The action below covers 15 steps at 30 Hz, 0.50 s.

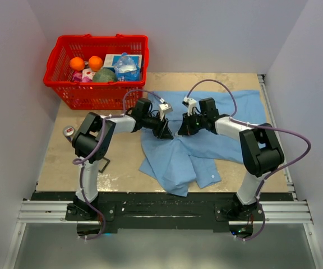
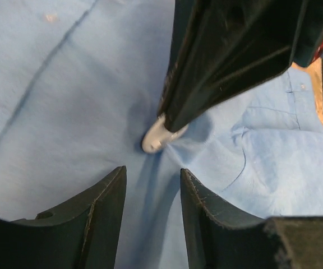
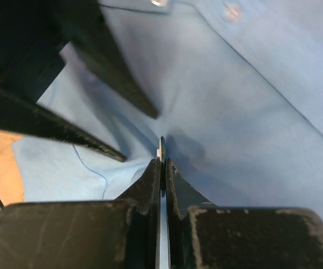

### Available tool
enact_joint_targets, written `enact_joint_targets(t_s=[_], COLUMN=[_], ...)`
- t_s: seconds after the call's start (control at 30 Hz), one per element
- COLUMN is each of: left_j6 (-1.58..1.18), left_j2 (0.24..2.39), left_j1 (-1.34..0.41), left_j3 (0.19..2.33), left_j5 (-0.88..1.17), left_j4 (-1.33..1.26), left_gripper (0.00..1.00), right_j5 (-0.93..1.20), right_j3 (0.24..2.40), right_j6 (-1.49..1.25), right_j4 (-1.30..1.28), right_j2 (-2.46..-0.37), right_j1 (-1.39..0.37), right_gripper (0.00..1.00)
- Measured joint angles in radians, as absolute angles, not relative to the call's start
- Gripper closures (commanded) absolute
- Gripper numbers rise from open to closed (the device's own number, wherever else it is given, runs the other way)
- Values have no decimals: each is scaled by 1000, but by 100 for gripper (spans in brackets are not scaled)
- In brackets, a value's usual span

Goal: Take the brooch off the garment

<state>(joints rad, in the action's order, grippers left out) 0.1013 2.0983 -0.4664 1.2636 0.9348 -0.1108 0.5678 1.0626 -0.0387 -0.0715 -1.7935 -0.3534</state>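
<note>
The garment (image 1: 217, 151), a light blue shirt, lies crumpled across the middle and right of the table. Both grippers meet over its centre. My right gripper (image 3: 162, 162) is shut on the brooch (image 3: 162, 147), a thin disc seen edge-on, sitting against the cloth (image 3: 251, 101). In the left wrist view the brooch (image 2: 155, 138) shows a pale face at the tips of the right gripper's fingers (image 2: 206, 84), and the cloth (image 2: 49, 112) puckers around it. My left gripper (image 2: 153, 174) is open just short of the brooch, its jaws astride a raised fold and not pinching it.
A red basket (image 1: 97, 70) with oranges and packets stands at the back left. A small grey and red object (image 1: 68, 132) lies near the left table edge. A black square frame (image 1: 104, 164) sits by the left arm's base.
</note>
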Motion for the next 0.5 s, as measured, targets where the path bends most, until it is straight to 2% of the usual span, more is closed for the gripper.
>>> enact_joint_targets(t_s=[0.17, 0.5], left_j6=[-9, -138], left_j2=[2098, 2093], left_j1=[-515, -537], left_j3=[1216, 1180], left_j5=[851, 825], left_j4=[-122, -217], left_gripper=[56, 56], right_j5=[566, 648], right_j3=[1048, 1048], right_j6=[-145, -284], right_j4=[-13, 108], right_j2=[-1863, -1943], right_j1=[-310, -274], right_gripper=[100, 100])
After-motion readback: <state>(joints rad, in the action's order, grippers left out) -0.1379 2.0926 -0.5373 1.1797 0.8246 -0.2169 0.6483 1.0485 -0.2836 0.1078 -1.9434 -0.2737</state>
